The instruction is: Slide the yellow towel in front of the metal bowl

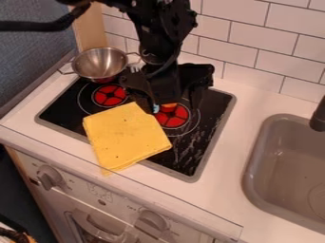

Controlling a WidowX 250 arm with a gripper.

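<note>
Across the front edge of the stove [213, 142] lies the yellow towel [124, 135], folded into a thick flat pad, one end on the dark cooktop and the other on the pale counter [222, 190]. Its folds look neat enough to let it slide as a single piece, though the raised rim under it may catch the cloth. The metal bowl [101, 64] sits upright at the back left corner, apart from the towel, so it can serve as the mark for the move and be left alone. The towel is nearer the front than the bowl but off to its right; a shift to the left, I judge, would finish the job.

The gripper [173, 109] hangs over the back right of the stove, its fingers spread, with no towel between them. Bits of blue and orange show below it, too hidden to name. It would need to come over the towel and press down or take a fold. Pressing lightly seems wise, since a hard push could bunch the cloth or carry it into the bowl.
</note>
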